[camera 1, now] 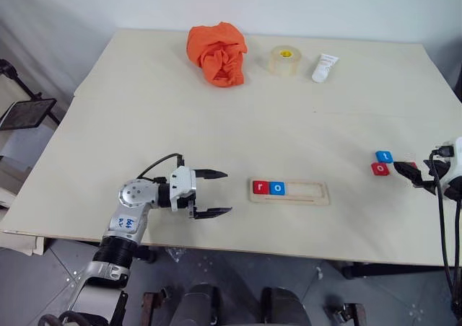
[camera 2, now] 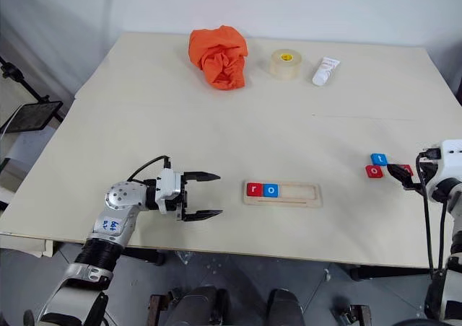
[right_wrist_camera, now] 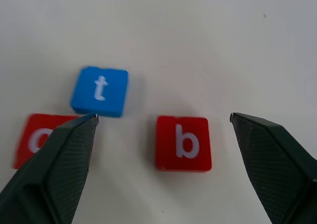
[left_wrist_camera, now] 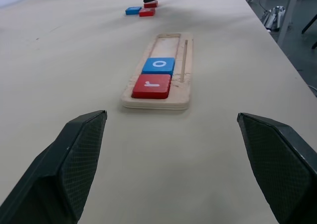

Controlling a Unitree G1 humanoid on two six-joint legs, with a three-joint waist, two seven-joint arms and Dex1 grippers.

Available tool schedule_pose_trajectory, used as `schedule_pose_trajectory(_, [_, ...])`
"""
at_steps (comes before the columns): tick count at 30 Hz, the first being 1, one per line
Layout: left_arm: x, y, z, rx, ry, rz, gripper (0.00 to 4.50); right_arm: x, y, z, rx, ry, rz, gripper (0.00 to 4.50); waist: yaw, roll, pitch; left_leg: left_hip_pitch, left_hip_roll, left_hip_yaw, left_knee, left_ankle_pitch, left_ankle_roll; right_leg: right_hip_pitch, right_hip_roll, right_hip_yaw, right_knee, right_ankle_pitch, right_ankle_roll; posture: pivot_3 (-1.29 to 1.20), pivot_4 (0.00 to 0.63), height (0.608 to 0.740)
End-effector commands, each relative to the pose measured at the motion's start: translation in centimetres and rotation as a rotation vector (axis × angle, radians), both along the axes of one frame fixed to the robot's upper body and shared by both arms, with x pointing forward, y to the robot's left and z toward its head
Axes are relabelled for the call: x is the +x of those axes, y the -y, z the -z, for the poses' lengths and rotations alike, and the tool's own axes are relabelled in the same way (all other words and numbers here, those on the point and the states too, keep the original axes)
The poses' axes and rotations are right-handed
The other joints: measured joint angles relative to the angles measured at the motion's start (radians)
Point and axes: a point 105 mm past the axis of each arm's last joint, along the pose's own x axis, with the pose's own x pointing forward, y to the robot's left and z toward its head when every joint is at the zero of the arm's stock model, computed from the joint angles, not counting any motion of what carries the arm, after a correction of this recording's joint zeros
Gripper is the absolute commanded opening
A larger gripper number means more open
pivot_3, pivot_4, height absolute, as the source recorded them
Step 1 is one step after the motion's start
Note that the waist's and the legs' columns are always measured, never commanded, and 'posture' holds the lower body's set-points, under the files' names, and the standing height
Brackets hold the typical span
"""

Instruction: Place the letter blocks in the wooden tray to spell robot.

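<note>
Red and blue letter blocks are split between two places. The red r block (left_wrist_camera: 151,86) and a blue o block (left_wrist_camera: 158,65) lie flat, side by side, at one end of the wooden tray (camera 1: 289,191), which rests near the front edge of the table (camera 1: 180,109); the rest of the groove is free. The red b block (right_wrist_camera: 183,142), the blue t block (right_wrist_camera: 99,91) and a red o block (right_wrist_camera: 36,138) lie loose on the table, well apart from the tray, on the robot's right.

The right claw (right_wrist_camera: 163,120) hangs well above these three with its jaws released and wide; the b block is seen between the fingers, with the t and the red o near one finger. The left claw (camera 1: 211,192) is also released, empty, level with the table and pointing at the tray's filled end.

Handling judgement: each block appears rigid, light and thin, with a smooth face that may slide on the table. The next letter needed is b. Grip it across two opposite side edges, low on the block, and centre the jaws to avoid nudging the t block. A skewed pinch could flip or eject so thin a piece.
</note>
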Motion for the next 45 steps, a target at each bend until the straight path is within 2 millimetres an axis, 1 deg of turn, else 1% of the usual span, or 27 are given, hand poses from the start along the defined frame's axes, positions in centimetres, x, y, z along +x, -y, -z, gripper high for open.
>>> schedule_pose_trajectory(1, [-0.3, -0.2, -1.1, -0.024, 0.04, 0.001, 4.48, 0.3, 0.5, -0.7, -0.021, 0.032, 0.021, 4.5, -0.002, 0.0, 0.0, 0.0, 0.0, 0.0, 0.0, 0.0, 0.0, 0.0, 0.0, 0.0, 0.0, 0.0, 0.0, 0.0, 0.15, 0.74])
schedule_pose_trajectory(5, [-0.5, -0.3, -1.2, -0.023, 0.041, -0.005, 4.48, 0.3, 0.7, -0.2, -0.018, 0.025, 0.042, 4.5, -0.008, 0.0, 0.0, 0.0, 0.0, 0.0, 0.0, 0.0, 0.0, 0.0, 0.0, 0.0, 0.0, 0.0, 0.0, 0.0, 0.15, 0.74])
schedule_pose_trajectory(7, [-0.6, -0.3, -1.1, -0.024, 0.04, -0.006, 4.48, 0.2, 0.8, 0.5, -0.016, 0.002, 0.053, 4.5, -0.009, 0.0, 0.0, 0.0, 0.0, 0.0, 0.0, 0.0, 0.0, 0.0, 0.0, 0.0, 0.0, 0.0, 0.0, 0.0, 0.15, 0.74])
schedule_pose_trajectory(10, [-0.6, -0.1, -1.2, -0.025, 0.04, -0.008, 4.5, 0.1, 0.8, 1.3, 0.01, -0.024, 0.08, 3.86, -0.012, 0.0, 0.0, 0.0, 0.0, 0.0, 0.0, 0.0, 0.0, 0.0, 0.0, 0.0, 0.0, 0.0, 0.0, 0.0, 0.15, 0.74])
schedule_pose_trajectory(12, [-0.5, -0.1, -1.1, -0.026, 0.038, -0.007, 4.5, 0.1, 0.7, 1.5, 0.015, -0.027, 0.08, 3.24, -0.014, 0.0, 0.0, 0.0, 0.0, 0.0, 0.0, 0.0, 0.0, 0.001, 0.0, 0.0, 0.0, 0.0, 0.0, 0.0, 0.15, 0.74])
schedule_pose_trajectory(15, [-0.4, 0.0, -1.1, -0.026, 0.037, -0.006, 4.5, 0.2, 0.6, 1.6, 0.016, -0.024, 0.083, 2.14, -0.017, 0.0, 0.0, 0.0, 0.0, -0.001, 0.0, 0.0, 0.0, 0.001, 0.0, 0.0, 0.0, 0.0, 0.0, 0.0, 0.15, 0.74])
schedule_pose_trajectory(17, [-0.1, 0.2, -1.2, -0.027, 0.038, -0.007, 4.5, 0.3, 0.8, 1.5, 0.021, -0.008, 0.106, 1.52, -0.017, 0.0, 0.0, 0.0, 0.0, -0.001, 0.0, 0.0, 0.0, 0.001, 0.0, 0.0, 0.0, 0.0, 0.0, 0.0, 0.15, 0.74])
schedule_pose_trajectory(18, [0.0, 0.3, -1.3, -0.029, 0.04, -0.003, 4.5, 0.2, 1.0, 1.3, 0.022, 0.008, 0.121, 1.46, -0.016, 0.0, 0.0, 0.0, 0.0, -0.001, 0.0, 0.0, 0.0, 0.001, 0.0, 0.0, 0.0, 0.0, 0.0, 0.0, 0.15, 0.74])
schedule_pose_trajectory(19, [0.1, 0.4, -1.3, -0.03, 0.041, -0.001, 4.5, 0.2, 1.2, 1.2, 0.022, 0.019, 0.132, 1.46, -0.016, 0.0, 0.0, 0.0, 0.0, -0.001, 0.0, 0.0, 0.0, 0.001, 0.0, -0.001, 0.0, 0.0, 0.0, 0.0, 0.15, 0.74])
schedule_pose_trajectory(20, [0.3, 0.4, -1.3, -0.029, 0.039, 0.002, 4.5, 0.1, 1.3, 0.5, 0.012, 0.057, 0.132, 1.46, -0.018, 0.0, 0.0, 0.0, 0.0, -0.001, 0.0, 0.0, 0.0, 0.001, 0.0, -0.001, 0.0, 0.0, 0.0, 0.0, 0.15, 0.74])
schedule_pose_trajectory(22, [0.4, 0.4, -1.2, -0.027, 0.03, 0.008, 4.5, -0.2, 0.7, -0.7, -0.002, 0.128, 0.113, 1.46, -0.013, 0.0, 0.0, 0.0, 0.0, -0.002, 0.0, 0.0, 0.0, 0.001, 0.0, -0.001, 0.0, 0.0, 0.0, 0.0, 0.15, 0.74])
schedule_pose_trajectory(25, [0.6, 0.3, -1.0, -0.022, 0.02, 0.018, 4.5, -1.2, -1.2, -1.4, -0.038, 0.167, 0.079, 1.46, -0.015, 0.0, 0.0, -0.001, 0.0, -0.002, -0.001, 0.0, 0.0, 0.0, 0.0, -0.002, 0.0, 0.0, 0.0, 0.0, 0.15, 0.74])
schedule_pose_trajectory(29, [0.9, 0.3, -0.7, -0.012, 0.013, 0.025, 4.5, -3.4, -4.9, -1.8, -0.027, 0.197, 0.068, 1.46, -0.014, 0.001, 0.0, 0.0, 0.001, -0.002, -0.001, 0.0, 0.0, -0.001, 0.0, -0.001, 0.001, 0.0, 0.0, 0.0, 0.15, 0.74])
schedule_pose_trajectory(31, [1.0, 0.4, -0.7, -0.011, 0.014, 0.032, 4.5, -4.8, -7.2, -1.1, -0.023, 0.194, 0.077, 1.46, -0.014, 0.001, 0.0, 0.0, 0.001, -0.001, -0.001, 0.0, -0.001, -0.001, 0.0, 0.0, 0.001, 0.0, 0.0, 0.0, 0.15, 0.74])
schedule_pose_trajectory(33, [1.2, 0.4, -0.9, -0.013, 0.018, 0.036, 4.5, -6.2, -8.5, -0.3, -0.025, 0.18, 0.112, 1.46, -0.009, 0.001, 0.0, 0.0, 0.001, -0.002, -0.001, 0.0, -0.001, -0.001, 0.001, 0.0, 0.002, 0.0, 0.0, 0.0, 0.15, 0.74])
schedule_pose_trajectory(38, [1.0, 0.1, -1.2, -0.013, 0.017, 0.047, 4.5, -7.5, -10.1, 0.6, -0.011, 0.158, 0.143, 1.46, -0.002, 0.001, 0.0, 0.001, -0.002, 0.0, -0.001, 0.0, 0.0, -0.001, 0.0, 0.003, 0.002, 0.0, 0.001, 0.0, 0.15, 0.74])
schedule_pose_trajectory(40, [0.9, 0.0, -1.2, -0.017, 0.015, 0.05, 4.5, -7.8, -10.6, 0.6, 0.004, 0.157, 0.145, 1.46, 0.0, 0.001, 0.0, 0.001, -0.001, 0.0, -0.001, 0.0, 0.0, -0.002, 0.0, 0.003, 0.002, 0.0, 0.001, 0.0, 0.15, 0.74])
schedule_pose_trajectory(43, [0.8, 0.0, -1.1, -0.017, 0.013, 0.05, 4.5, -7.6, -10.6, 0.9, 0.017, 0.154, 0.141, 1.46, 0.001, 0.001, 0.0, 0.001, -0.001, 0.0, -0.001, 0.0, 0.0, -0.002, 0.0, 0.003, 0.002, 0.0, 0.001, 0.0, 0.15, 0.74])
schedule_pose_trajectory(45, [0.7, 0.2, -1.1, -0.019, 0.017, 0.052, 4.5, -7.2, -10.8, 0.9, 0.046, 0.163, 0.127, 2.2, 0.001, 0.001, 0.0, 0.001, -0.001, 0.0, -0.001, 0.0, 0.0, -0.002, 0.0, 0.003, 0.002, 0.0, 0.001, 0.0, 0.15, 0.74])
